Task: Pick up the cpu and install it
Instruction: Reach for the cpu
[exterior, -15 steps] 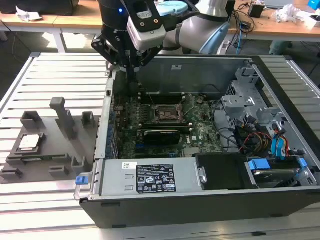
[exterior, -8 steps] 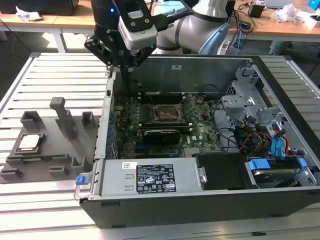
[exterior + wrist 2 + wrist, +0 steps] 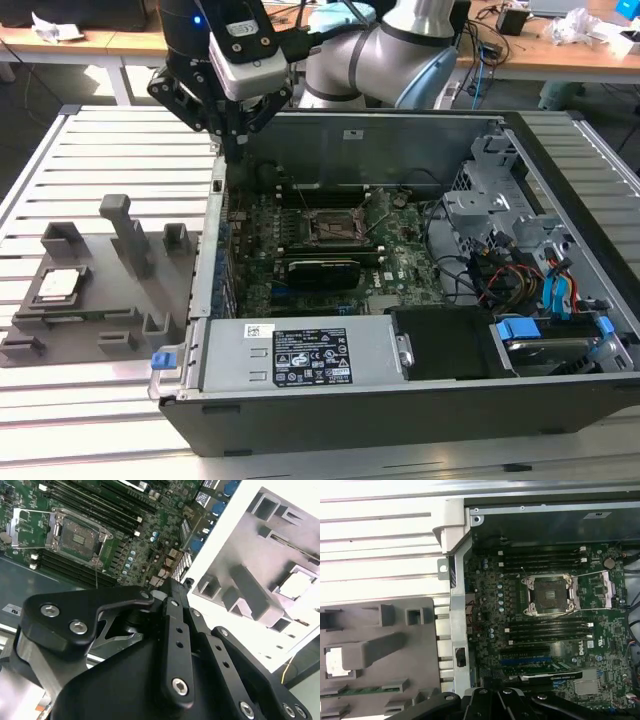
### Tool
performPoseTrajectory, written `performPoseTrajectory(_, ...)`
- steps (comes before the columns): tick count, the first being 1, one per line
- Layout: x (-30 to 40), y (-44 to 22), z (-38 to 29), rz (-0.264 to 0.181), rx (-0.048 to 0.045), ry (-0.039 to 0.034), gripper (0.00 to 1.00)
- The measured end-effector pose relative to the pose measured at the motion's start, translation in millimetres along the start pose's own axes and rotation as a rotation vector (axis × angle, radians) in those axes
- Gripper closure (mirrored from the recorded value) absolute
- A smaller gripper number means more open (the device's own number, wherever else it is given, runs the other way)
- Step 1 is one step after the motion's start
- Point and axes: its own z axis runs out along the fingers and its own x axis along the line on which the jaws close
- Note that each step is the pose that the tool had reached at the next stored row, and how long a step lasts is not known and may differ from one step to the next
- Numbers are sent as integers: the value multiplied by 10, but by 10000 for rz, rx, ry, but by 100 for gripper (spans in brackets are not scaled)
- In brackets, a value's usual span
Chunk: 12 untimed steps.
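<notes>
Exterior view: a black gripper (image 3: 232, 148) on 1 robot arm (image 3: 400, 50) hangs over the back edge of an open computer case (image 3: 400, 420), toward the exterior view's left. Its 2 fingers are drawn together to a narrow point and carry nothing. The cpu (image 3: 60, 285) lies flat in a recess of a grey fixture plate (image 3: 105, 275) on the slatted table (image 3: 120, 140), outside the case and well apart from the gripper. The socket frame (image 3: 335, 228) sits on the green motherboard (image 3: 400, 265)

Second wrist view: the fingers meet at their tips above the case wall. The cpu (image 3: 300, 586) rests in the fixture plate, and the socket frame (image 3: 77, 535) has its metal cover swung open

First wrist view: the cpu (image 3: 334, 660) lies in the plate beside the case, well apart from the socket frame (image 3: 550, 595)
</notes>
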Motion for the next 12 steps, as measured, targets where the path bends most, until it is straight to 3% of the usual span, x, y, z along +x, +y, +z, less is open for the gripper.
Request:
performPoseTrajectory(7, 286, -22, -6, -1, 1, 0, 89)
performPoseTrajectory(8, 363, -27, -7, 0, 0, 0, 89)
performPoseTrajectory(12, 548, -41, -11, 0, 0, 0, 89)
